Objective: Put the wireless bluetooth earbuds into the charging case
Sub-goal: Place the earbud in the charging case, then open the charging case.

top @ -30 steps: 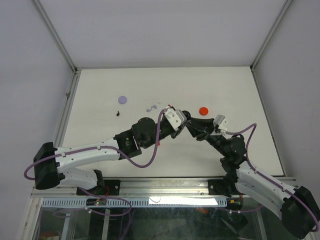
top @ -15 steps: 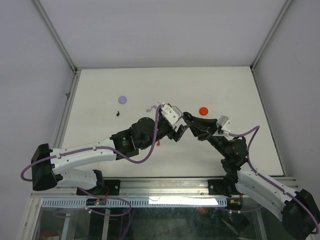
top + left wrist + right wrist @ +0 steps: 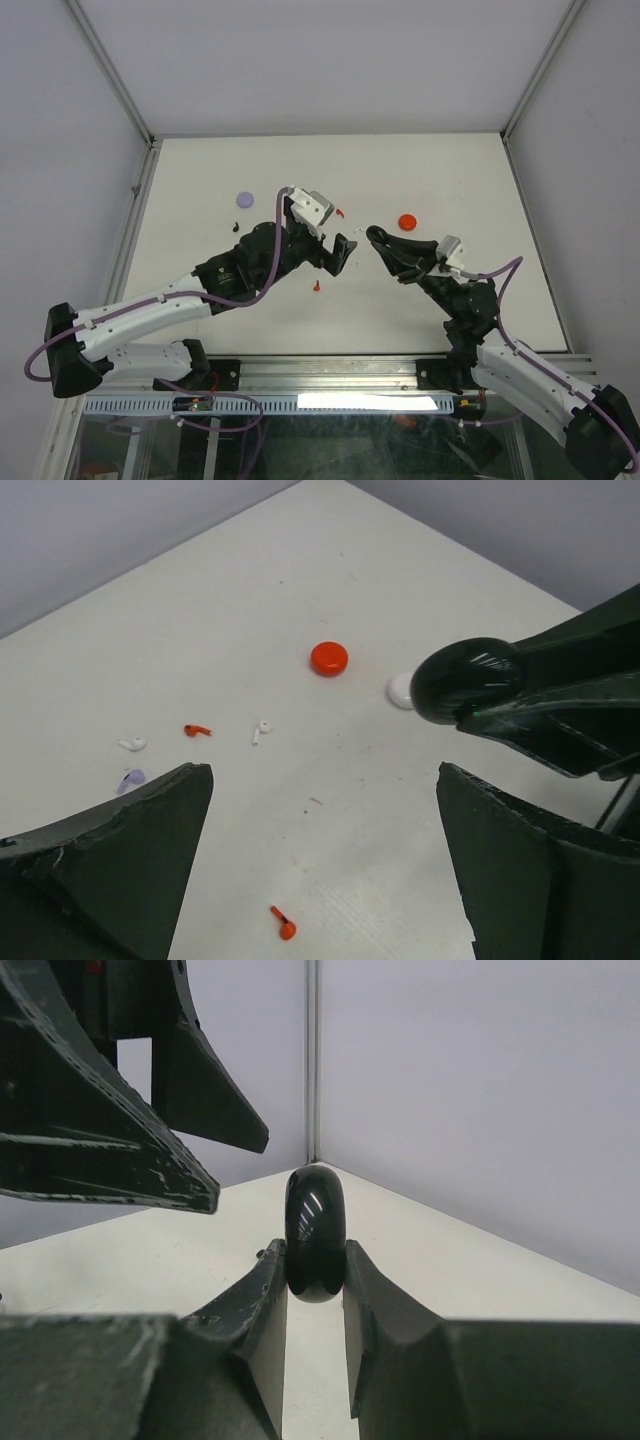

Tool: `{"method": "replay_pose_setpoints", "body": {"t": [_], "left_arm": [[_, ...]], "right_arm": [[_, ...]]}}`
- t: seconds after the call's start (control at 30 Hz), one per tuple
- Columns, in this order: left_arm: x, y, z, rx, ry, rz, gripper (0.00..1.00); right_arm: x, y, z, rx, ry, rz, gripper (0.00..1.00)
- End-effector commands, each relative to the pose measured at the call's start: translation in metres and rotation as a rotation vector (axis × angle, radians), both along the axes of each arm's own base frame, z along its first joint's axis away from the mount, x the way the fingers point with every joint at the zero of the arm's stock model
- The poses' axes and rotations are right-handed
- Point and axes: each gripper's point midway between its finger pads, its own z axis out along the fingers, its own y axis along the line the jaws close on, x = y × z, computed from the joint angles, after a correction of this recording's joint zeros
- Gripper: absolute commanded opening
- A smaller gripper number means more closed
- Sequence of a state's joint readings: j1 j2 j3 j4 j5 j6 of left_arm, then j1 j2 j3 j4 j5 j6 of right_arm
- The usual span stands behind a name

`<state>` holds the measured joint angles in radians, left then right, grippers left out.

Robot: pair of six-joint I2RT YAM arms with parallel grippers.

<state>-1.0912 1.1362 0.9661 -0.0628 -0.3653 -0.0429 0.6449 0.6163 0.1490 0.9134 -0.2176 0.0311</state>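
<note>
My right gripper (image 3: 383, 240) (image 3: 315, 1258) is shut on a glossy black round charging case (image 3: 377, 234) (image 3: 315, 1215) (image 3: 467, 678), held on edge above the table. My left gripper (image 3: 328, 240) (image 3: 320, 870) is open and empty, just left of the case and apart from it. A red earbud (image 3: 317, 287) (image 3: 284, 923) lies on the table below the left jaws. Farther off lie another red earbud (image 3: 197, 730) (image 3: 340, 213), two white earbuds (image 3: 260, 730) (image 3: 133, 744), a lavender earbud (image 3: 130, 778) and a black earbud (image 3: 236, 226).
A red round case (image 3: 407, 221) (image 3: 329, 659) sits at the table's middle right. A white case (image 3: 401, 690) shows partly behind the black one. A lavender case (image 3: 245, 199) lies at the left. Frame posts stand at the table's back corners.
My left gripper has opened wide and drawn back to the left, away from the black case. The right gripper stays shut on the case and has hardly moved.
</note>
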Motion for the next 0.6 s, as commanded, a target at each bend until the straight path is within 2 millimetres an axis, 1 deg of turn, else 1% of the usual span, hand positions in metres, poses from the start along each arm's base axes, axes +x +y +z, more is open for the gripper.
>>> {"method": "replay_pose_setpoints", "body": {"t": [0.0,0.13,0.2,0.3,0.37,0.57], "left_arm": [[-0.018,-0.009,0.028,-0.106,-0.035,-0.170,0.99],[-0.016,0.002,0.037,-0.178,-0.044,-0.329,0.99],[-0.018,0.003,0.037,-0.175,-0.049,-0.395,0.99],[-0.029,-0.005,0.033,-0.150,-0.057,-0.504,0.99],[-0.033,-0.010,0.029,-0.140,-0.053,-0.549,0.99],[-0.032,-0.016,0.028,-0.139,-0.061,-0.580,0.99]], "right_arm": [[-0.006,0.003,0.015,0.005,-0.044,0.030,0.00],[-0.013,0.013,0.015,-0.035,-0.024,0.099,0.00],[-0.016,0.018,0.016,-0.056,-0.015,0.130,0.00],[-0.014,0.019,0.020,-0.060,-0.009,0.130,0.00],[-0.013,0.020,0.023,-0.060,-0.008,0.131,0.00],[-0.008,0.024,0.028,-0.065,-0.001,0.130,0.00]]}}
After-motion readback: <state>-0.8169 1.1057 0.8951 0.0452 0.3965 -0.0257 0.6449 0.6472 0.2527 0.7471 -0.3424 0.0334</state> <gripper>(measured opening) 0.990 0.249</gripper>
